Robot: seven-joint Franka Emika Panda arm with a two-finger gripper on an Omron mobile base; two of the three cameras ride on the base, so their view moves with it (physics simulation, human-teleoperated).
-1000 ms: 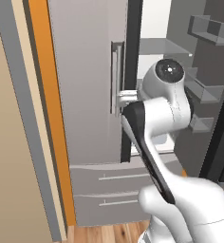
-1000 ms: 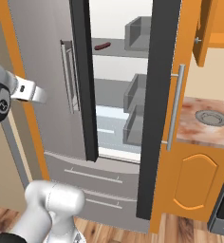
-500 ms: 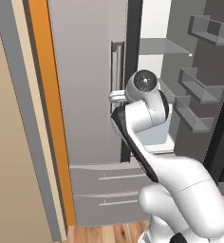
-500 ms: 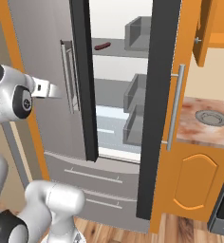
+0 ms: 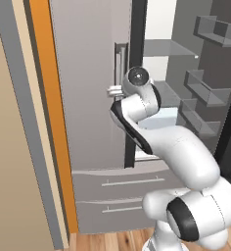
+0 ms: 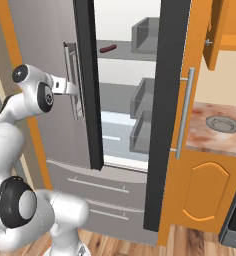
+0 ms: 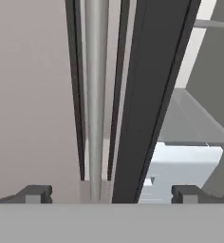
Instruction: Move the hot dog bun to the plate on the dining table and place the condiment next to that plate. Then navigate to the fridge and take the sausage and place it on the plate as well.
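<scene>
The grey steel fridge (image 6: 45, 30) stands with its right door swung wide open. On an upper shelf inside lies the sausage (image 6: 108, 48), a short dark red-brown cylinder. My gripper (image 6: 76, 91) is open at the long vertical bar handle (image 6: 70, 70) of the left door (image 5: 88, 73). In the hand view the handle (image 7: 96, 95) rises between the gripper's (image 7: 109, 192) two spread fingertips (image 7: 35, 193), beside the door's dark edge. From the left base the hand (image 5: 112, 90) reaches the handle (image 5: 120, 63). The bun, plate, condiment and dining table are out of view.
The open right door (image 6: 172, 100) with its own bar handle stands in front of a marbled counter (image 6: 205, 142) that carries a small grey dish (image 6: 222, 123). Orange cabinets (image 6: 205, 195) lie below. Pale shelves and bins (image 6: 142, 102) fill the fridge. An orange panel (image 5: 49, 98) flanks the fridge's left.
The arm has swung toward the left door and brought the open hand up to its bar handle. The fridge and sausage have not moved.
</scene>
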